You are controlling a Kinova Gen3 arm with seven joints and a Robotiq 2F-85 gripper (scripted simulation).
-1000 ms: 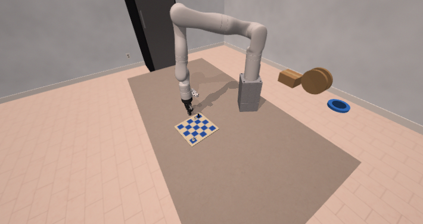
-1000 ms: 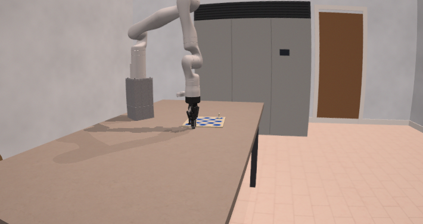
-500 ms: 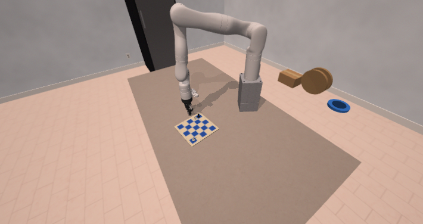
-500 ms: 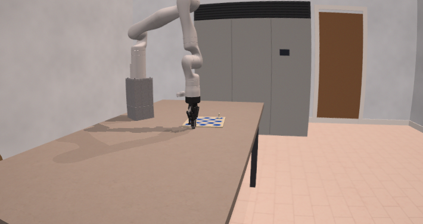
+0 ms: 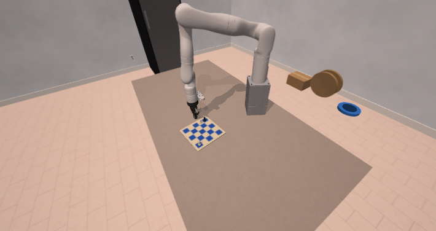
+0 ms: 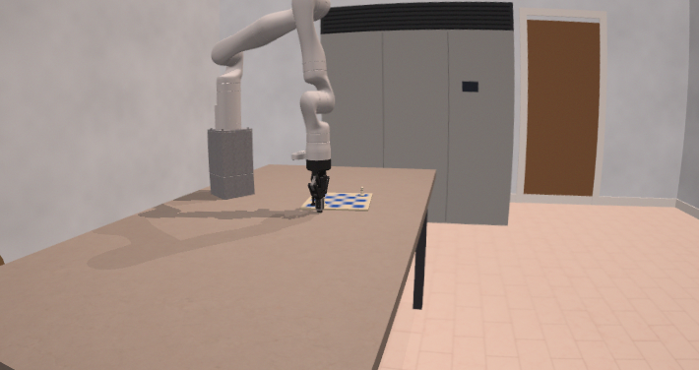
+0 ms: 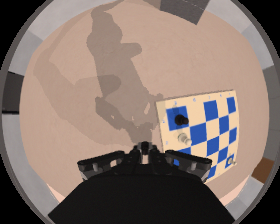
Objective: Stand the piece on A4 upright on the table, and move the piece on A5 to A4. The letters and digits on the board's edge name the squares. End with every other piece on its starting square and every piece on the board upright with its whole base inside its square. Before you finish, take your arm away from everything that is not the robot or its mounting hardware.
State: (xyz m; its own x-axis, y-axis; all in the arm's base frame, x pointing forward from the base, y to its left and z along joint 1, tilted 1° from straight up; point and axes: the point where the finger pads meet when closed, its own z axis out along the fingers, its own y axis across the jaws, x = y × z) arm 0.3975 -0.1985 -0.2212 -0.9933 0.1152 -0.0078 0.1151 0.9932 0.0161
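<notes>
Dark small piece [image 7: 144, 144] pinched between black fingers, beside blue-checkered board [image 5: 188, 138].

Pincer [image 5: 195, 115] shut on small dark piece [image 5: 196, 117], over table [image 5: 276, 169] beside board [image 5: 188, 134] corner.

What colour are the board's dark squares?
Blue, alternating with cream; the board shows largest in the wrist view.

I work in a plain lab-like room: my pedestal [image 5: 257, 106] stands on a long table [image 6: 246, 281], grey cabinets [image 6: 418, 124] and a brown door [image 6: 562, 106] behind that table.
</notes>
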